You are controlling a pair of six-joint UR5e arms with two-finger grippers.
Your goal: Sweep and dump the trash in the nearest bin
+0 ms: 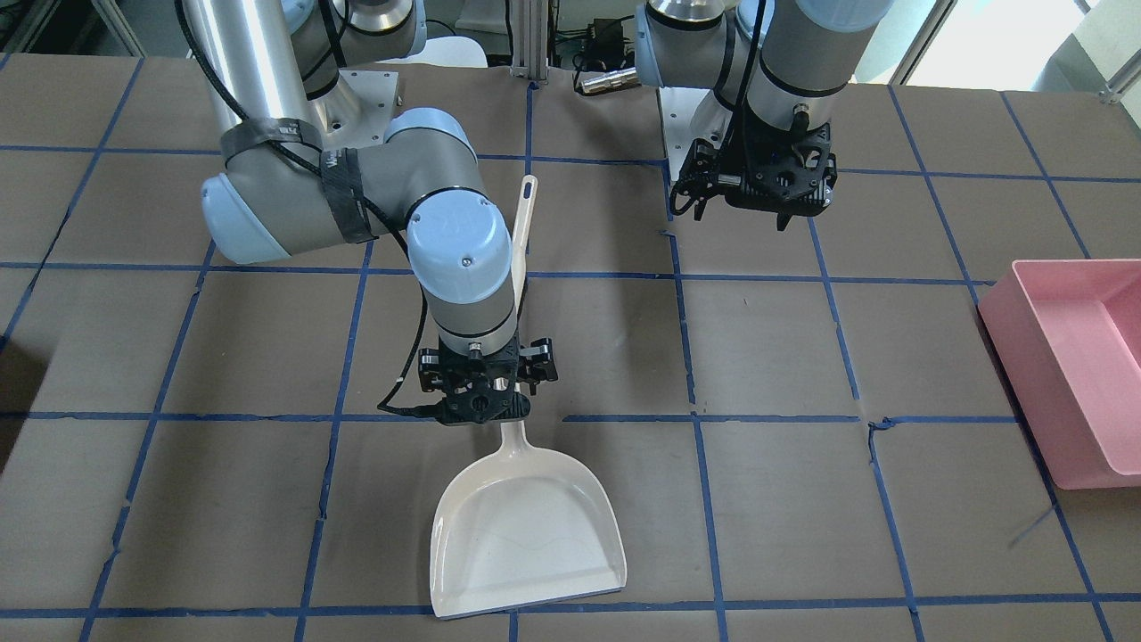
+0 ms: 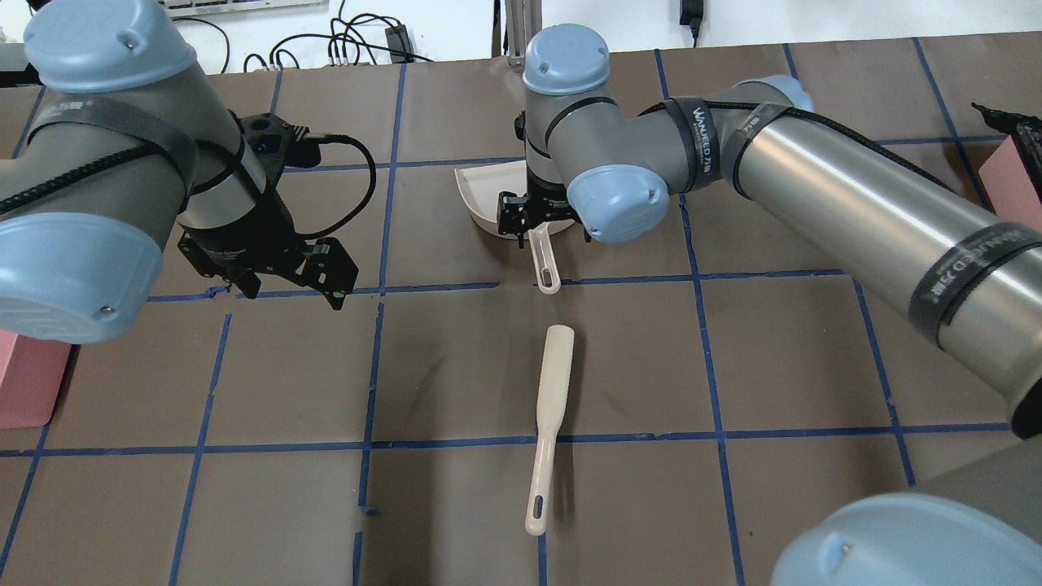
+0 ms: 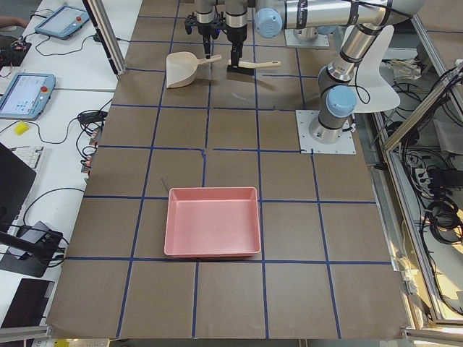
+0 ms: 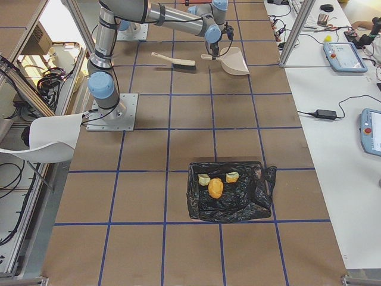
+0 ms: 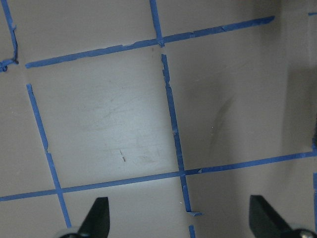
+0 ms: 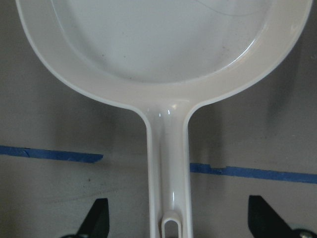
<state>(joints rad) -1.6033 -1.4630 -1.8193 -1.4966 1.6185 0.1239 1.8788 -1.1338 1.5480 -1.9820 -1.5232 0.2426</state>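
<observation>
A cream dustpan (image 6: 158, 49) lies on the brown surface (image 6: 49, 129). Its handle (image 6: 167, 163) crosses a blue tape line (image 6: 49, 154) between the right hand's (image 6: 181, 220) wide-spread fingertips (image 6: 96, 218), touching neither.

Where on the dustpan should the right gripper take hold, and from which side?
By the narrow straight handle, coming straight down from above. The dustpan lies flat on the table, and its scoop looks too wide for the jaws. The right gripper hangs open over it, with the handle centred between its fingers, so closing across the handle's width should work.
</observation>
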